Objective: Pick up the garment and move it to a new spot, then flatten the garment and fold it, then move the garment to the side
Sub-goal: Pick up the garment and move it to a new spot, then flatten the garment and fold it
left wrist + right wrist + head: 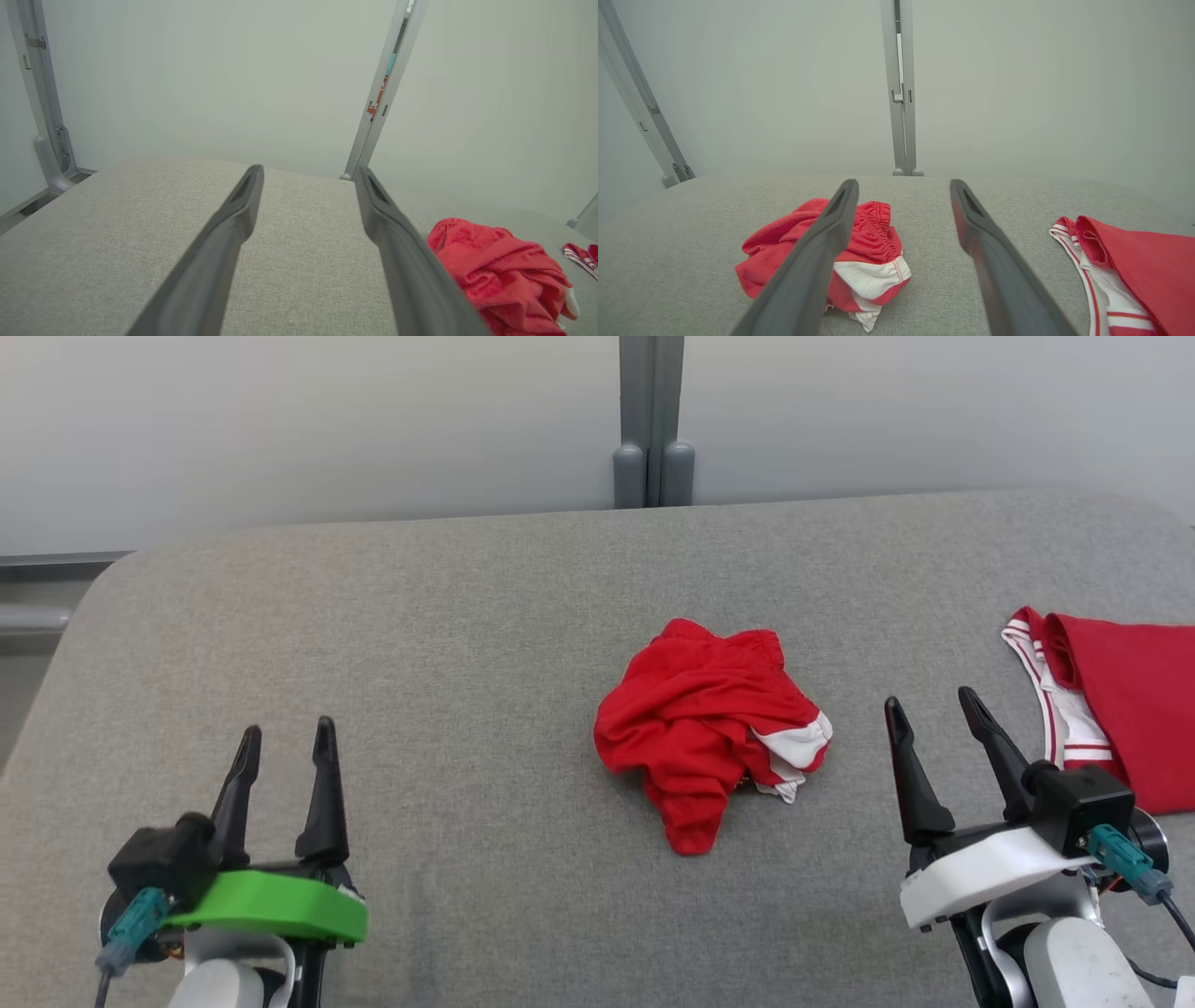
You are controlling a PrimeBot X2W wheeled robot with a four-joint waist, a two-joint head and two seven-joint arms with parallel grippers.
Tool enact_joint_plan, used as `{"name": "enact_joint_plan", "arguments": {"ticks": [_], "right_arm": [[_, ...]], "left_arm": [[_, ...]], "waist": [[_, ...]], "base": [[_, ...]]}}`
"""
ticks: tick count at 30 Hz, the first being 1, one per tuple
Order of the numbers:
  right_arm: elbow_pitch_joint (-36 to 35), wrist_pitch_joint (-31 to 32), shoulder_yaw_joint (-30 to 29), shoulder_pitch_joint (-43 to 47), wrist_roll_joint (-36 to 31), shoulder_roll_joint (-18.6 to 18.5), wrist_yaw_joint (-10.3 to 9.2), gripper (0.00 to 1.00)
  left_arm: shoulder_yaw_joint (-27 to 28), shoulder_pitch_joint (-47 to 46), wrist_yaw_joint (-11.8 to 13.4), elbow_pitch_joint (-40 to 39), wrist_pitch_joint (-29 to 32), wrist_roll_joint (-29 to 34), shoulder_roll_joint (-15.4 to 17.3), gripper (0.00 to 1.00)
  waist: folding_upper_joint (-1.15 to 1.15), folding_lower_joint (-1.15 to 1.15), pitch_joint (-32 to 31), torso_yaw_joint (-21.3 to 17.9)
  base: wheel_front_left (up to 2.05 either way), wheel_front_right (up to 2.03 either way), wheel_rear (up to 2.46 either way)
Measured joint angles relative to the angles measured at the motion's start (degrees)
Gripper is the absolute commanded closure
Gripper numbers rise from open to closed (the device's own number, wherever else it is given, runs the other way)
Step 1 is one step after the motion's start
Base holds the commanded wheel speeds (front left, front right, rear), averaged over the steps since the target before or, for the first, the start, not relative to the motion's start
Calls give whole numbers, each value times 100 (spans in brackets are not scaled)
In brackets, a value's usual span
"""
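A crumpled red garment with white trim lies in a heap near the middle of the grey table. It also appears at the lower right of the left wrist view, garment, and behind the left finger in the right wrist view, garment. My left gripper hovers open at the lower left, well apart from the heap, nothing between its fingers. My right gripper stands open just right of the heap, empty, with its fingers spread.
A second red garment with red-and-white striped trim lies flat at the table's right edge, close beside my right gripper; it is seen too as the flat garment. A pale wall with a grey post runs behind the table.
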Motion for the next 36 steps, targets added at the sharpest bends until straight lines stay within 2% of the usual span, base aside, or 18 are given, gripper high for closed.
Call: {"name": "enact_joint_plan", "arguments": {"ticks": [4,8,16,23,36], "right_arm": [[174,-74,-102,65,-4,29,0,0],[375,-82,-88,135,-54,33,0,0],[645,-112,-102,192,-48,46,0,0],[706,-164,-74,180,-16,71,0,0],[761,-204,10,149,-9,86,0,0]], "left_arm": [[314,366,-121,-208,-1,531,-56,0],[634,678,-178,-196,-1,755,-236,0],[837,751,-427,-70,0,1135,-412,0],[880,750,-546,42,-1,1216,-498,0],[910,744,-604,119,-1,1307,-600,0]], "waist": [[0,0,-109,82],[0,0,-147,74],[0,0,-169,-22],[0,0,-168,-74],[0,0,-82,-44]], "base": [[0,0,0],[0,0,0],[0,0,0],[0,0,0],[0,0,0]]}}
